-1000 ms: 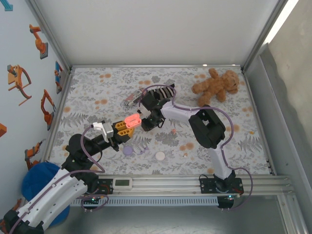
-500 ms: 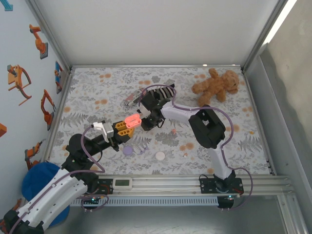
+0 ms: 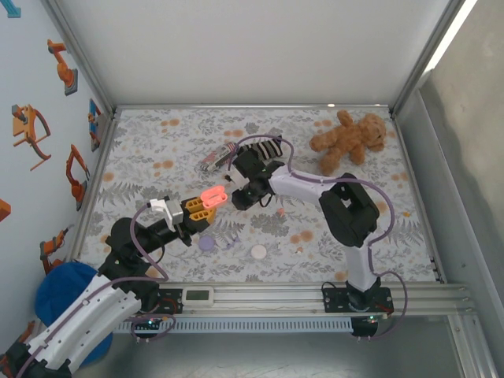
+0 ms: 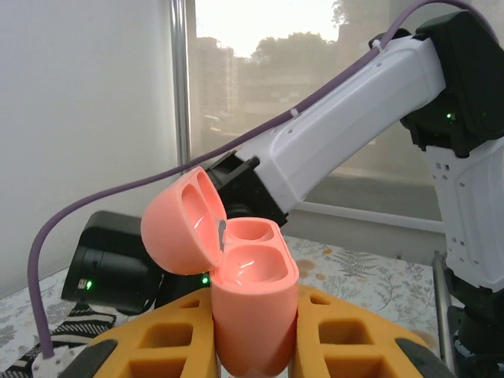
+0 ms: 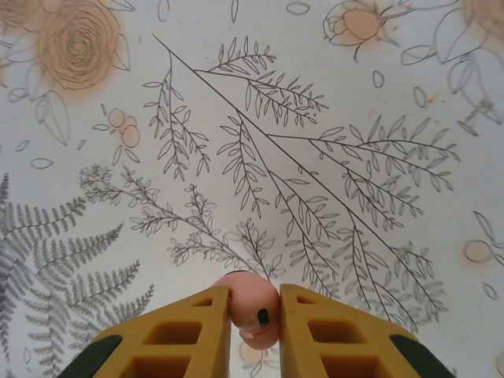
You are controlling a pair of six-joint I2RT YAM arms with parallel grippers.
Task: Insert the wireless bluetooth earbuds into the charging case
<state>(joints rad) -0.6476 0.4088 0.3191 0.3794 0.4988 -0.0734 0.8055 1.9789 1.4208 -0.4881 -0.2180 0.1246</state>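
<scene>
1. Earbud (image 5: 249, 316), salmon-pink, is pinched in the closed right gripper (image 5: 254, 296) over the desk (image 5: 370, 102).
2. Charging case (image 4: 250, 277), lid open, clamped by the left gripper (image 4: 253, 319), lies just beside it, leftward.

Right wrist view: the salmon-pink earbud (image 5: 249, 305) sits pinched in the right pincer (image 5: 253, 293), both flanks tucked behind the yellow fingers (image 5: 189, 331), its lower end lost between them. Over to the left wrist view: the pink charging case (image 4: 252, 276) runs off the bottom edge, base swallowed by the left pincer (image 4: 253, 305), itself cropped there. From above, a pink speck (image 3: 279, 211) on the surface (image 3: 157, 150), too small to name
</scene>
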